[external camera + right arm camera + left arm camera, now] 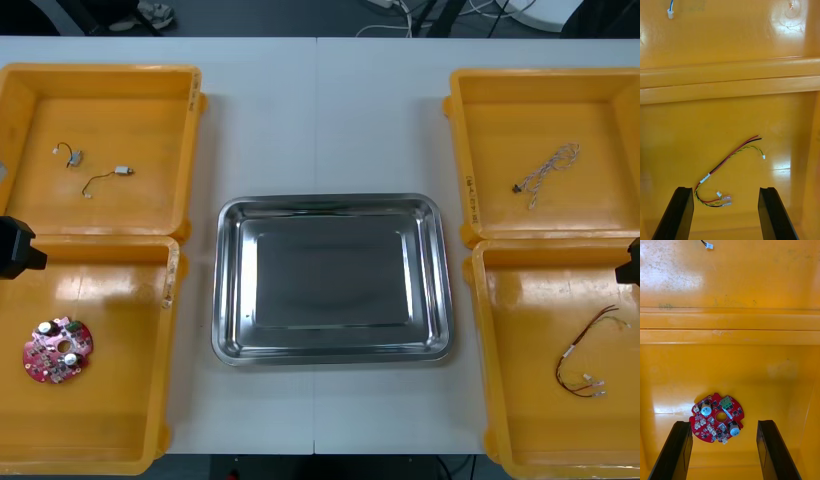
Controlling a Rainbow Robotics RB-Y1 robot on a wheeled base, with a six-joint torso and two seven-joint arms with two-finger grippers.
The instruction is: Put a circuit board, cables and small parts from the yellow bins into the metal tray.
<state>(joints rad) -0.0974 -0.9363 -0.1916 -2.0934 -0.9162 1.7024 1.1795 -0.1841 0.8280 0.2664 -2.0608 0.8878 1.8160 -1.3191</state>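
Shiny bare metal tray [228,290]; glossy, faintly scuffed yellow plastic bins [190,150]; smooth matt table [320,110].

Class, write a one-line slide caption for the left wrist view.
Left end effector, fingers open, hovers above a round red circuit board lying in a yellow bin.

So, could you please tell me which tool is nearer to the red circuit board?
Left. The left tool hangs open over the circuit board in its yellow bin; the right tool is across the tray, over the red and yellow cable.
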